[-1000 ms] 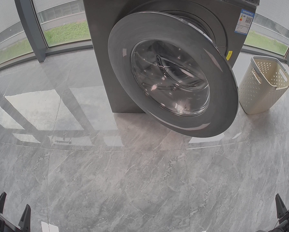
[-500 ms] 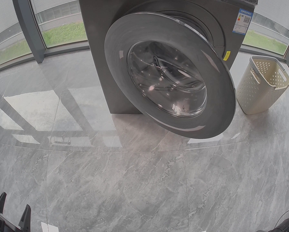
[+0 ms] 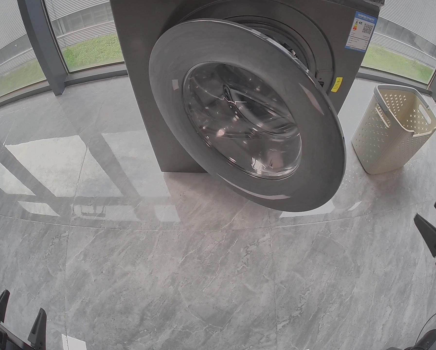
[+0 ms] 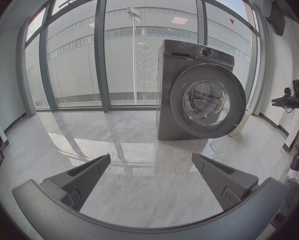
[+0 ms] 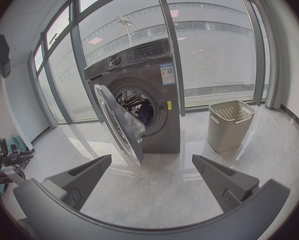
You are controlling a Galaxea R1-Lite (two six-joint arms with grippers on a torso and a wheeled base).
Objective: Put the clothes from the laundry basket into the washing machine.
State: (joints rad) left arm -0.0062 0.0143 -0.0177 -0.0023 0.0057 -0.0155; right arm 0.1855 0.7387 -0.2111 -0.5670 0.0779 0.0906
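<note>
Nearest you, the left gripper (image 3: 21,307) sits low on your left with its jaws spread wide and nothing between them, and the left wrist view shows bare floor (image 4: 146,190) through the gap. The right gripper (image 3: 426,211) is raised on your right, also spread apart and holding nothing. Beyond them the round door (image 3: 247,113) of the washing machine (image 3: 140,74) stands swung out toward you, hinged on your left, so the drum (image 5: 136,105) is open. In the right wrist view, dark clothes (image 5: 144,114) lie inside that drum. Just beside the machine on your right, a little apart from it, the laundry basket (image 3: 395,127) stands upright on the floor. What you can see of its inside is bare perforated wall with no fabric, though its bottom is hidden. I judge the loading is done or nearly so. What is left for you is to push the washing machine door shut with the right gripper. By count there is one washing machine, one open door, one basket and two empty grippers. How many garments make up the dark heap in the drum cannot be told.
</note>
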